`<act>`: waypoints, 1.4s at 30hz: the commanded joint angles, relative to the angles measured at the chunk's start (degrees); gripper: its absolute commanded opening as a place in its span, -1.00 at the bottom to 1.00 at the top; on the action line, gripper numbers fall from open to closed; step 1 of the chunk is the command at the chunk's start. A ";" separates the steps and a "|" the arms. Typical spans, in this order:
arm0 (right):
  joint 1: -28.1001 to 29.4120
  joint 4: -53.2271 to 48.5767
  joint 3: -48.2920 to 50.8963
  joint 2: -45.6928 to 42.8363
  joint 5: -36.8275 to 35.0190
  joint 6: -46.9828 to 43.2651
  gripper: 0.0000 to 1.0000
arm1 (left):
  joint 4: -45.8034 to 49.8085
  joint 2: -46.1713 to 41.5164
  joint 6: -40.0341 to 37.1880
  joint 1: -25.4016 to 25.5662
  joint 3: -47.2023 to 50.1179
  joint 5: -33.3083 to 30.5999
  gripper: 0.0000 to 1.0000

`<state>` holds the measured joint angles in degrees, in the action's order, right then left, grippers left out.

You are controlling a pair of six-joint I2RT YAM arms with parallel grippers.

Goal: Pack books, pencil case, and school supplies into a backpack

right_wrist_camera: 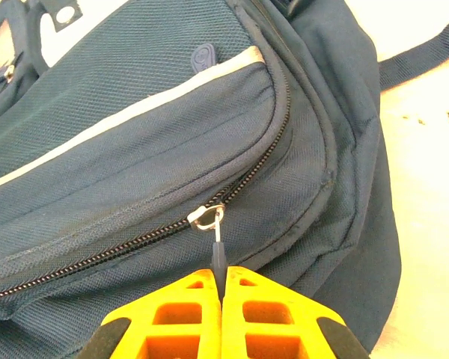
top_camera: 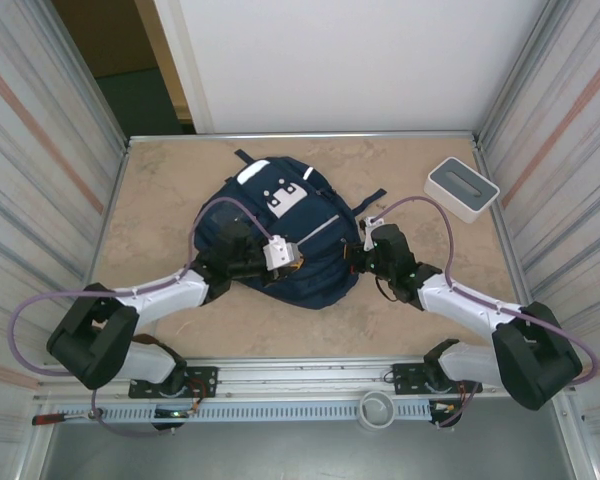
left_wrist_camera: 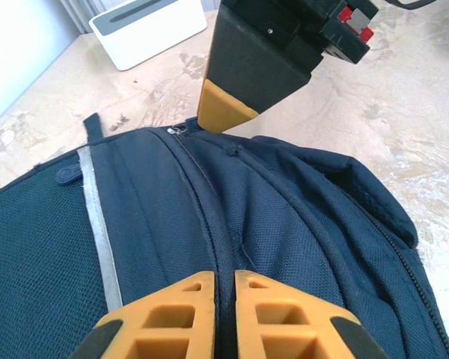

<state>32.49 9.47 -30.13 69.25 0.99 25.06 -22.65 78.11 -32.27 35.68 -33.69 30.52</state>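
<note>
A robot test cell in a lab or workshop is suggested: a marble-patterned table [top_camera: 160, 190] is boxed in by ribbed metal walls [top_camera: 40, 130] and a white back panel [top_camera: 360, 60], and robot arms [top_camera: 170, 293] are bolted to an aluminium rail [top_camera: 300, 380] at its near edge.

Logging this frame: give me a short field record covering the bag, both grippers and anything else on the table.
backpack: navy, lying mid-table between the two arms
left gripper: shut on a ridge of backpack fabric
right gripper: shut on the zipper pull, whose slider sits on the zipper under the pale-striped pocket
white box with grey top: far right of the table, apart from the backpack
</note>
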 commanded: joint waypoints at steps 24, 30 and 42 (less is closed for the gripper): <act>2.57 4.40 2.60 -3.03 -3.37 -0.14 -1.00 | 7.36 11.28 -1.25 11.74 -14.49 -21.26 0.17; 2.55 5.20 2.62 -2.20 -3.10 -0.18 -1.00 | 8.24 14.15 -0.36 12.13 -16.95 -24.26 0.03; 2.26 6.81 3.34 -1.12 -3.98 -0.91 -1.00 | 8.22 9.55 2.75 9.56 -13.77 -24.72 -1.00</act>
<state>34.57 13.76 -27.73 67.90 -0.82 24.84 -14.63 90.52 -30.63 47.33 -48.71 6.31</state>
